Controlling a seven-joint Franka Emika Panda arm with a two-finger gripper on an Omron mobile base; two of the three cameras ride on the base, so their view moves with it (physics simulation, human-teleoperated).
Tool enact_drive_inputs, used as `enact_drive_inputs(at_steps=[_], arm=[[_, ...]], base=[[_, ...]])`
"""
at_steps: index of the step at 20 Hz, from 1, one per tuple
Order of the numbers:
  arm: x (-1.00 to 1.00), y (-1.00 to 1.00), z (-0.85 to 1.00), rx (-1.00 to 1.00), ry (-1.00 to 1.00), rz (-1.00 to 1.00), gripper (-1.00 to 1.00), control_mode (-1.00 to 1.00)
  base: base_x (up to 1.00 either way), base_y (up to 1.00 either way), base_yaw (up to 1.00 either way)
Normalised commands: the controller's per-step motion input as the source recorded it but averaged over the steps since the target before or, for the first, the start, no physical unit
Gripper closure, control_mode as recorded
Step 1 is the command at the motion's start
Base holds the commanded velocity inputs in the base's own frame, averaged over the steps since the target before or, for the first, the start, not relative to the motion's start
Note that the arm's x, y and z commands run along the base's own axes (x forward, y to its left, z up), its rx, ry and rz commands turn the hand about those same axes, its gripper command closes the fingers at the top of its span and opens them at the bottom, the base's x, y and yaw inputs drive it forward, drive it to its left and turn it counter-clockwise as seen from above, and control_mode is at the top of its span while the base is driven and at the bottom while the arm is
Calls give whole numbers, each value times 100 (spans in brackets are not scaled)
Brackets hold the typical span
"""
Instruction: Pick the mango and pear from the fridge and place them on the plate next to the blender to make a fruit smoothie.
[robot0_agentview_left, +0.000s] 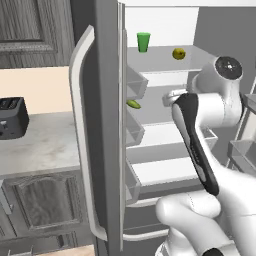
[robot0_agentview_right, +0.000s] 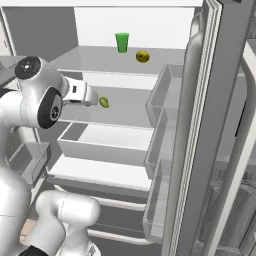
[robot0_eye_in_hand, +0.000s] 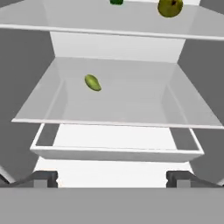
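Hand view, pincer (robot0_eye_in_hand: 112, 178) apart, open fridge (robot0_agentview_left: 107, 125), mango (robot0_eye_in_hand: 92, 82) on glassy shelf (robot0_eye_in_hand: 131, 105)

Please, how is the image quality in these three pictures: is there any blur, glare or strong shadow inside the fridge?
Left base view: sharp and evenly lit; the fridge interior is bright white, with no glare. Right base view: soft flat light, only faint grey shading under the shelves. Hand view: slightly soft; the mango casts almost no shadow, and the pear is cut by the top edge.
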Motion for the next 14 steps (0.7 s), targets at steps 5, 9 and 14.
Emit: enact_drive_inputs(at_steps=[5, 9, 14], arm=[[-58, -61, 100, 1, -37, -22, -100, -100], [-6, -89, 97, 13, -11, -13, -100, -100], [42, -59, 62, 22, 15, -7, -100, -100]], base=[[0, 0, 0], [0, 0, 0], [0, 0, 0]])
